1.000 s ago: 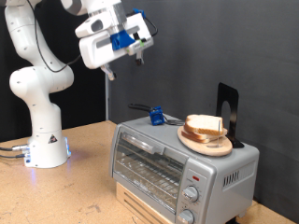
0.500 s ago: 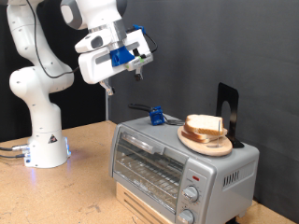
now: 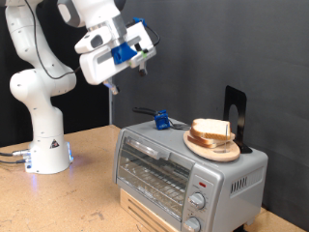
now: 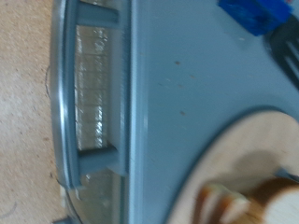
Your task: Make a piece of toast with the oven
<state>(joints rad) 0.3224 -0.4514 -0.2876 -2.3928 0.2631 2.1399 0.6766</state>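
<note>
Robot base [image 3: 43, 150] stands at the exterior view's left on the wooden tabletop [image 3: 68, 208], its arm reaching up to carry the pincer [image 3: 143, 60] high in the air, at about ten o'clock from the oven [image 3: 183, 169] and well apart from it. Nothing shows between the fingers, and they are wide apart.

Moving rightward, a small blue object [image 3: 161, 120] sits on the oven's roof. The glass door looks closed, and the wire rack behind it seems bare, so the task appears barely begun.

At the exterior view's right, the round wooden plate [image 3: 214, 147] rests on the oven's roof with the piece of toast [image 3: 210, 129] on it, bread slices stacked, untouched. A black stand [image 3: 235, 116] rises behind, at about one o'clock from the plate.

The wrist view looks down on the oven's roof, door edge and plate.
</note>
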